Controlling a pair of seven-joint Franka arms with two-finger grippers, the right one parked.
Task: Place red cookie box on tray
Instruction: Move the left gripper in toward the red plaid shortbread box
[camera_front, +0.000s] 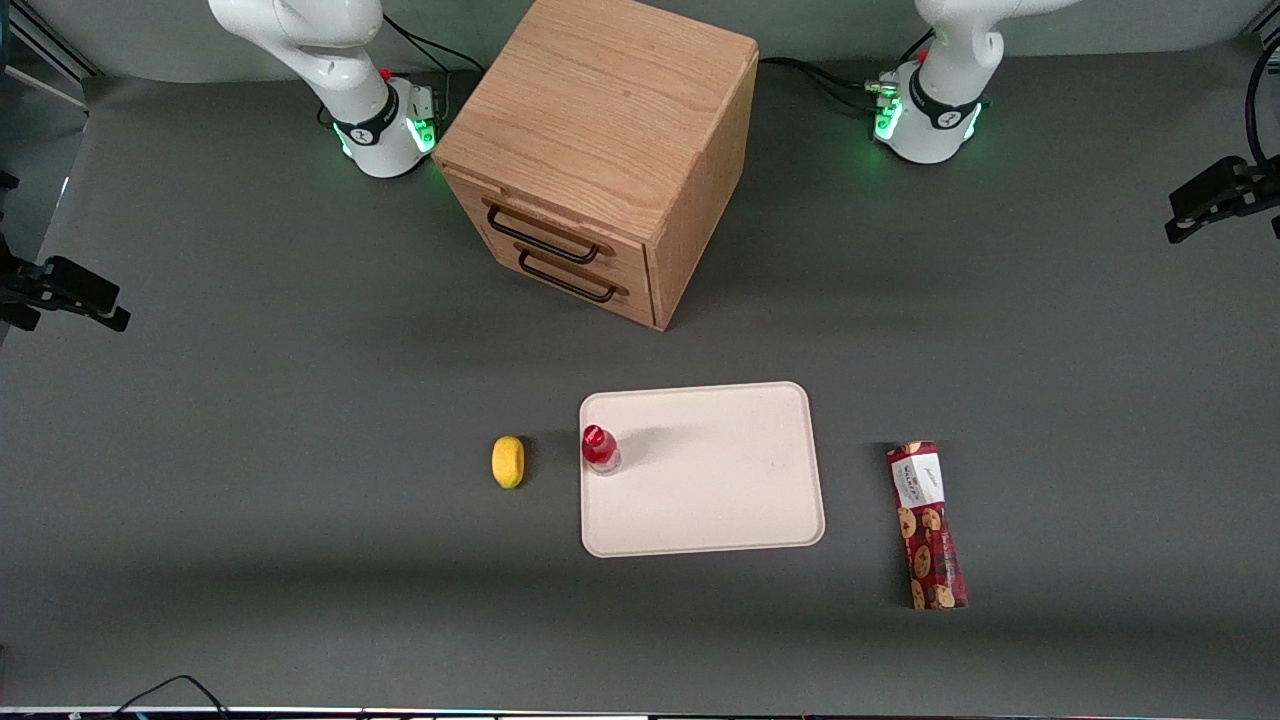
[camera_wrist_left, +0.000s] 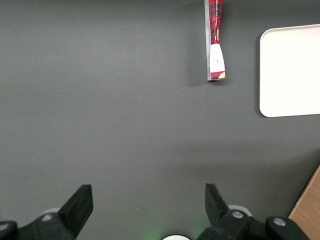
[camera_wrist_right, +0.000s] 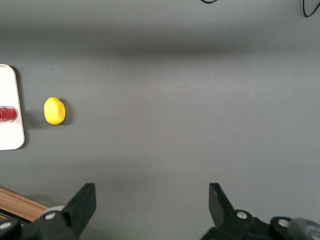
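Note:
The red cookie box (camera_front: 927, 525) lies flat on the grey table beside the tray (camera_front: 720, 480), toward the working arm's end. Its white label is at the end farther from the front camera. The tray is pale cream and flat, with a small red-capped bottle (camera_front: 599, 449) standing on its edge toward the parked arm's end. My left gripper (camera_wrist_left: 149, 200) is open and empty, high above bare table and well apart from the box (camera_wrist_left: 215, 40) and the tray (camera_wrist_left: 292, 70). The gripper is at the right edge of the front view.
A wooden drawer cabinet (camera_front: 600, 150) stands farther from the front camera than the tray; its corner shows in the left wrist view (camera_wrist_left: 307, 210). A yellow lemon (camera_front: 508, 461) lies beside the tray toward the parked arm's end.

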